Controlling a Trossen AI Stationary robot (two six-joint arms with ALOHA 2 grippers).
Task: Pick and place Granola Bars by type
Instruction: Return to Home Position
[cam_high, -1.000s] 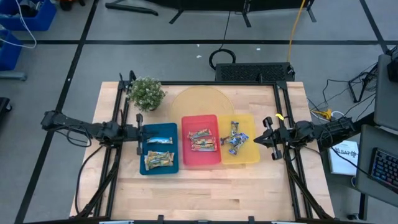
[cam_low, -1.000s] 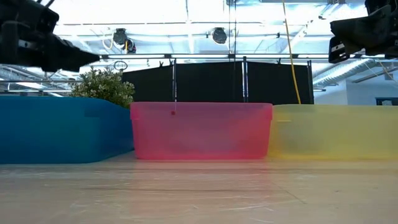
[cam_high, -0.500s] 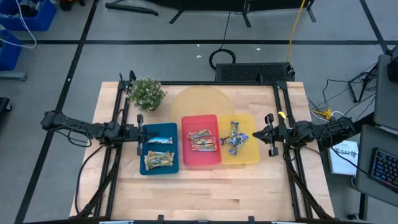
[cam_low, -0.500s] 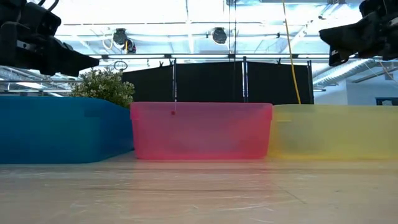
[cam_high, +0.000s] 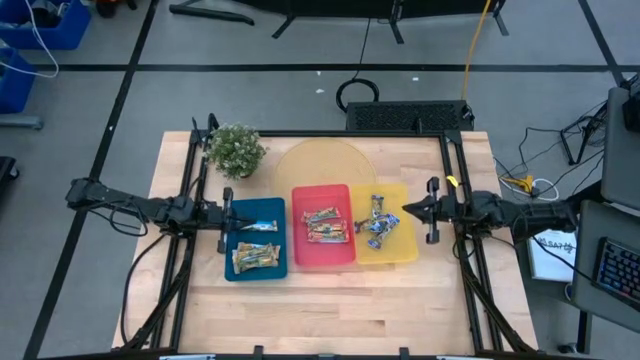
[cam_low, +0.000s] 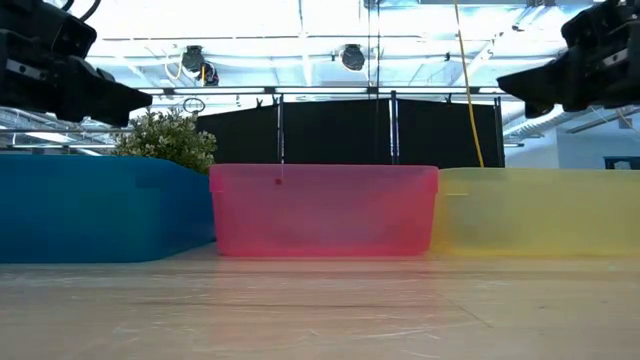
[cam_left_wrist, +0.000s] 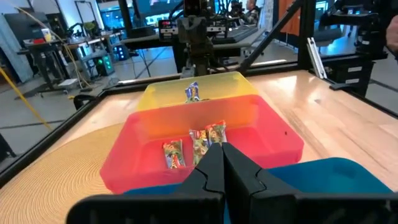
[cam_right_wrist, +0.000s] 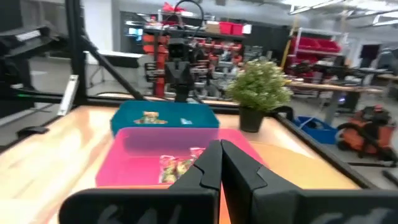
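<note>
Granola Bars (cam_high: 322, 228) untouched; left pincer (cam_high: 234, 212), right pincer (cam_high: 406, 210) closed, empty.

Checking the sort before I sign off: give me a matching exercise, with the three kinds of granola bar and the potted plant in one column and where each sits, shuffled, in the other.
Things:
1. tan-and-green bars
2. red-and-green bars
3. blue bars
4. potted plant

Places:
A. in the yellow tray
B. on the table, beyond the blue tray
C. in the red tray
D. in the blue tray

Pairs: 1-D, 2-C, 3-A, 4-B.
</note>
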